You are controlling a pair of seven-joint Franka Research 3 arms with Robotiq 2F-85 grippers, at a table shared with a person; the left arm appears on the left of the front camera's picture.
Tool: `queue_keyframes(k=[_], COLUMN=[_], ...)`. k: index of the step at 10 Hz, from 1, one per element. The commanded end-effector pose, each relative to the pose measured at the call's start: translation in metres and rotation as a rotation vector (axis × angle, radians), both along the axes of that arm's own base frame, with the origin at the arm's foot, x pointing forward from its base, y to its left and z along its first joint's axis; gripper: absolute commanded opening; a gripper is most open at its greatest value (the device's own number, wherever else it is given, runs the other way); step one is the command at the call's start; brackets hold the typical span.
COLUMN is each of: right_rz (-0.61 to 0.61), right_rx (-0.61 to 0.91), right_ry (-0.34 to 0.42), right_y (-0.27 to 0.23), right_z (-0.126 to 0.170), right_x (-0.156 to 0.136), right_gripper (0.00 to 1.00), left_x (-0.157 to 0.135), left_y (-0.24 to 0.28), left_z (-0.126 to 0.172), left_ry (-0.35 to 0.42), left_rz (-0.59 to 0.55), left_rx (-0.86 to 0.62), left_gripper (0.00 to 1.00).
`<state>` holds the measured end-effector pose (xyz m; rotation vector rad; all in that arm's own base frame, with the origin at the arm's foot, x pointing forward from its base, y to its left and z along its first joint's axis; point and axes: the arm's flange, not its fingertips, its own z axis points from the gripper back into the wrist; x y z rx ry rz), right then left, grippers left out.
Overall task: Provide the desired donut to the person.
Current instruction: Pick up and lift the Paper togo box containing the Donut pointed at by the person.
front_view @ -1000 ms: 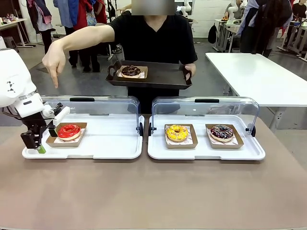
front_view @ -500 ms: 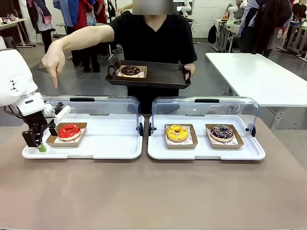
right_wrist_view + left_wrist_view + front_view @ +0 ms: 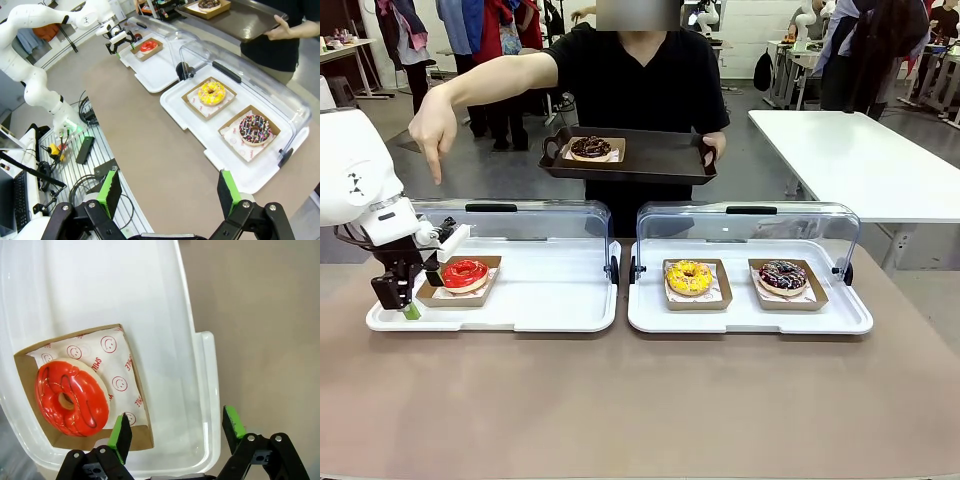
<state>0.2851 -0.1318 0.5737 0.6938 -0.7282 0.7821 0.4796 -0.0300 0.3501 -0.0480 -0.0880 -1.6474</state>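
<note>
The red-glazed donut (image 3: pixel 465 272) lies flat in its cardboard tray (image 3: pixel 488 286), below the black-shirted person's (image 3: pixel 640 80) down-pointing hand (image 3: pixel 432 128).

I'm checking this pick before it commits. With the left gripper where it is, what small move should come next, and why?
Probably nudge the open left gripper toward the red donut so the cardboard tray wall sits between its fingers, then close. The person's hand points down at that donut; one gripper finger is over the wall, the other just past the white tray rim.
</note>
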Motion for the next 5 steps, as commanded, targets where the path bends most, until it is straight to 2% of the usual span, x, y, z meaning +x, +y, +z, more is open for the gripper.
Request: queue_keyframes(k=[1,5], right_rz=[0.014,0.014], right_rx=[0.025,0.025], right_ry=[-0.019,-0.019], right_y=[-0.0006,-0.0006], right_z=[0.0003,0.0003], right_x=[0.0019,0.0019], right_gripper=[1.0,1.0], left_x=[0.0115,0.019], left_y=[0.0005,0.0049], left_z=[-0.0036,-0.0124], left_ry=[-0.02,-0.005], left_rz=[0.051,0.081], left_rx=[0.036,0.047], left_gripper=[0.95,0.95])
